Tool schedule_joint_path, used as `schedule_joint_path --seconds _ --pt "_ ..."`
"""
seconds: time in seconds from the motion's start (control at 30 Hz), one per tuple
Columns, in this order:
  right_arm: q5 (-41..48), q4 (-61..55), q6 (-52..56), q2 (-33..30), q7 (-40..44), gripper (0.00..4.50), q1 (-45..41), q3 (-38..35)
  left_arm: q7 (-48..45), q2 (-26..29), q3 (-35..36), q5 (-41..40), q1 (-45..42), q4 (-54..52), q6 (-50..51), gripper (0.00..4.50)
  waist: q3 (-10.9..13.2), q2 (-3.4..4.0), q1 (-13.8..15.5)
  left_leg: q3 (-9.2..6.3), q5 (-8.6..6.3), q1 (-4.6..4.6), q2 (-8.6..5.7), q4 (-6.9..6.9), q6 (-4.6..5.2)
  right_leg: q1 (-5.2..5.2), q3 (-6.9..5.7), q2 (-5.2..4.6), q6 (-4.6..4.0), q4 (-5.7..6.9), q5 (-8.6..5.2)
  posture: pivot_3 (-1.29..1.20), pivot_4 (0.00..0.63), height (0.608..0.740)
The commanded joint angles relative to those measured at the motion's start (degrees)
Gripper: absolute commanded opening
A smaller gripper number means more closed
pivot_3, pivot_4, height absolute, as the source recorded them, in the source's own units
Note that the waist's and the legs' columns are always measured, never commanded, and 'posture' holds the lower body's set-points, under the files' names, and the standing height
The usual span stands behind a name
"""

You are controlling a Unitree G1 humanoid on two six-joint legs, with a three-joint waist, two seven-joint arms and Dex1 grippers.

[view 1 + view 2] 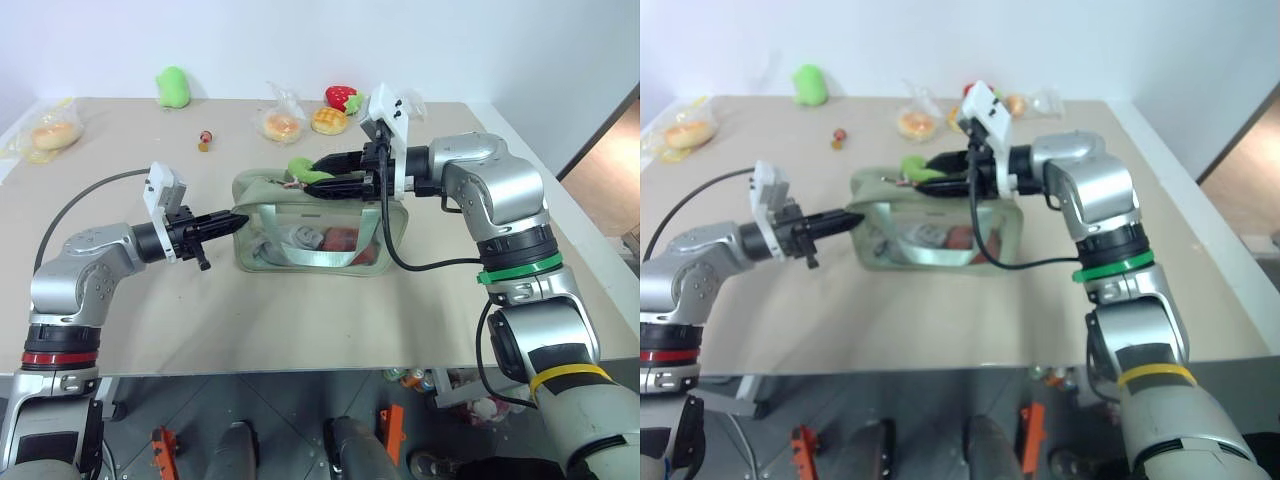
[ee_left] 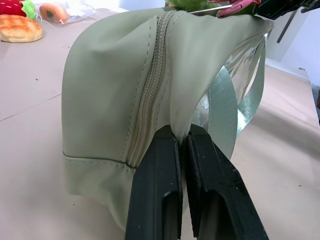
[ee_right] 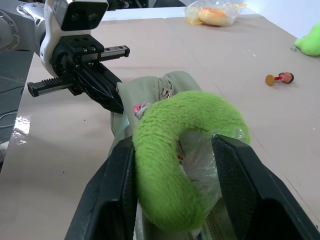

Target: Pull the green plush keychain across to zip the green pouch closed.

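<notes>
Sitting between 2 grippers: 1 green pouch [image 1: 320, 225], 1 green plush keychain [image 3: 175, 150].

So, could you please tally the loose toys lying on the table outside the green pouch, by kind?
Toy breads: 4
Green plush blob: 1
Toy strawberry: 1
Small figurine: 1
Total: 7

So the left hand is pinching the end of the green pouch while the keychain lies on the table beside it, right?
Not quite: the left hand does pinch the green pouch, but the green plush keychain sits on top of the pouch between the right hand's open fingers, as the right wrist view shows.
</notes>
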Motion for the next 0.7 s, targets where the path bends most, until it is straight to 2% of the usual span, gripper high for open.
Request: schedule_joint_path --seconds 0.03,0.1,0.2,0.33,0.37,0.7 --pt "-0.2 0.4 -0.8 -0.4 -0.2 2.36 -1.9 -1.3 0.0 0.1 0.6 0.0 -0.5 -0.3 -0.6 0.00 0.0 0.00 0.0 0.00 0.00 0.00 0.00 0.00 0.00 0.00 0.00 0.00 0.00 0.00 0.00 0.00 0.150 0.740" --pt "-0.3 0.7 -1.1 -0.3 -0.1 2.36 -2.0 -1.3 0.1 0.1 0.6 -0.1 -0.5 -0.5 -0.6 0.00 0.0 0.00 0.0 0.00 0.00 0.00 0.00 0.00 0.00 0.00 0.00 0.00 0.00 0.00 0.00 0.00 0.150 0.740" --pt "-0.4 1.5 -1.3 0.0 -0.9 1.56 -2.2 -1.8 0.1 0.2 0.7 -0.3 -0.4 -0.7 -0.4 0.00 0.0 0.00 0.0 0.00 0.00 0.00 0.00 0.00 0.00 0.00 0.00 0.00 0.00 0.00 0.00 0.00 0.150 0.740" --pt "-0.1 1.2 -2.2 -0.2 -0.4 0.19 -2.0 -1.8 0.2 0.2 0.6 -0.2 -0.4 -0.7 -0.4 0.00 0.0 0.00 0.0 0.00 0.00 0.00 0.00 0.00 0.00 0.00 0.00 0.00 0.00 0.00 0.00 0.00 0.150 0.740" --pt "-0.1 1.1 -2.3 -0.2 -0.3 0.07 -2.0 -1.8 0.2 0.2 0.6 -0.2 -0.4 -0.7 -0.4 0.00 0.0 0.00 0.0 0.00 0.00 0.00 0.00 0.00 0.00 0.00 0.00 0.00 0.00 0.00 0.00 0.00 0.150 0.740" --pt "-1.1 1.8 -4.3 -1.8 -0.3 0.07 -2.6 -1.9 0.1 0.1 0.6 -0.1 -0.4 -0.4 -0.6 0.00 0.0 0.00 0.0 0.00 0.00 0.00 0.00 0.00 0.00 0.00 0.00 0.00 0.00 0.00 0.00 0.00 0.150 0.740"
